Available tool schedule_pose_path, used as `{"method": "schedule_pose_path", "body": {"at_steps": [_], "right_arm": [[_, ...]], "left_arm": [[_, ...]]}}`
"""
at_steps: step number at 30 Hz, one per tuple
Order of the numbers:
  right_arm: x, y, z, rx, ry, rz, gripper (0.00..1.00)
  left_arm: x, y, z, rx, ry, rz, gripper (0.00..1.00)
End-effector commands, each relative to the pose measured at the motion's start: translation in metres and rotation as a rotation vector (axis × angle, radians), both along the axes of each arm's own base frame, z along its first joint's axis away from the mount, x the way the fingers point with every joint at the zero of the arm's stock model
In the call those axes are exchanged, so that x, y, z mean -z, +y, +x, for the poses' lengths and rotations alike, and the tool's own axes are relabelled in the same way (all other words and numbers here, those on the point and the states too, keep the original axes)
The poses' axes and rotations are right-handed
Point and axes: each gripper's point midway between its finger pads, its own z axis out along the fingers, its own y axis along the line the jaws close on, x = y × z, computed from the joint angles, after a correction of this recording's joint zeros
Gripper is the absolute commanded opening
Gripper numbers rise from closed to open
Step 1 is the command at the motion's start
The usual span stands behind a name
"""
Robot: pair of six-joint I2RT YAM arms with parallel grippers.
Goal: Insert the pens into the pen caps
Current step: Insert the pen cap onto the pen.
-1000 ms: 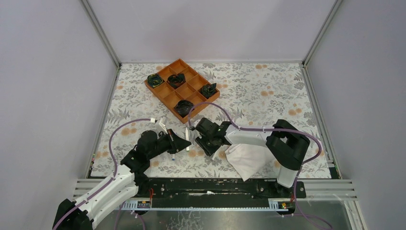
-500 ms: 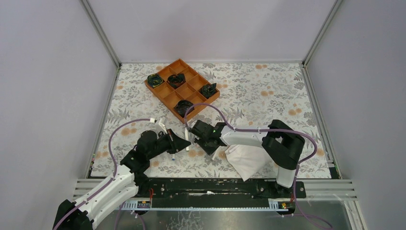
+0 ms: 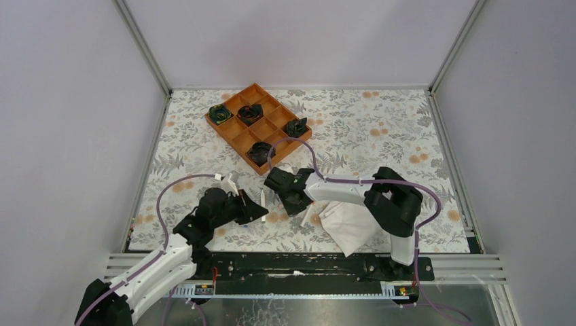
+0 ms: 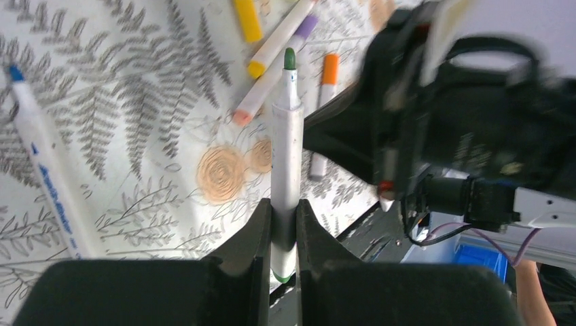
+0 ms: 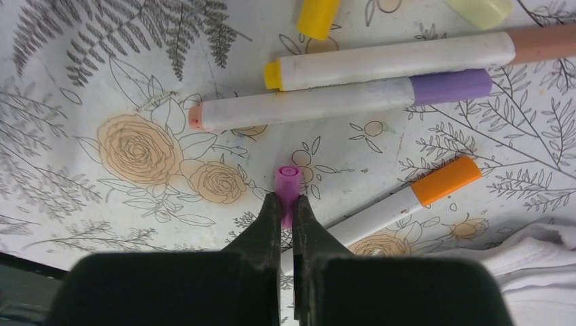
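Note:
My left gripper (image 4: 285, 204) is shut on a white pen (image 4: 286, 149) with a green tip, which points at the right gripper's black body. My right gripper (image 5: 286, 200) is shut on a pink cap (image 5: 287, 182), open end forward, just above the table. Below it lie a yellow-ended pen (image 5: 394, 61), a purple-capped pen (image 5: 326, 109) and an orange-capped pen (image 5: 407, 200). A loose yellow cap (image 5: 317, 17) lies farther off. A blue-tipped pen (image 4: 41, 170) lies left of my left gripper. In the top view the left gripper (image 3: 257, 214) and the right gripper (image 3: 277, 185) are close together.
A folded white cloth (image 3: 350, 227) lies under the right arm near the front edge and shows in the right wrist view (image 5: 536, 258). An orange compartment tray (image 3: 239, 132) with dark rolled items stands at the back. Purple cables loop over both arms.
My right gripper has closed on the pink cap. My left gripper has dropped back towards the near edge, still holding the pen.

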Motion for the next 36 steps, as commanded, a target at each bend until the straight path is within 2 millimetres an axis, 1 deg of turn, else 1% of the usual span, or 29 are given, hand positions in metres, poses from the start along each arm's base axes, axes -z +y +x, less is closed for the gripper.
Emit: {"method": "schedule_pose_path", "body": {"at_steps": [1,7,12,15,19,25,28,36], "right_arm": [[-0.04,0.019,0.017,0.174,-0.027,0.153,0.0],[-0.054,0.028,0.027,0.259,-0.012,0.222,0.0],[-0.059,0.035,0.028,0.302,0.005,0.246,0.0],[-0.061,0.035,0.029,0.341,0.01,0.249,0.0],[-0.062,0.036,0.03,0.37,0.013,0.256,0.0],[-0.054,0.04,0.026,0.367,0.041,0.254,0.0],[-0.051,0.043,0.024,0.359,0.058,0.259,0.0],[-0.045,0.052,0.019,0.332,0.084,0.26,0.0]], "left_arm": [[0.026,0.002,-0.016,0.036,0.046,0.015,0.0],[0.044,-0.007,-0.038,0.119,0.062,0.042,0.0],[0.045,-0.019,-0.05,0.2,0.049,0.037,0.0],[0.049,-0.024,-0.055,0.247,0.042,0.049,0.0],[0.052,-0.03,-0.059,0.29,0.036,0.059,0.0],[0.051,-0.035,-0.056,0.314,0.007,0.066,0.0],[0.054,-0.035,-0.057,0.318,0.01,0.074,0.0],[0.055,-0.033,-0.056,0.308,0.003,0.077,0.0]]}}
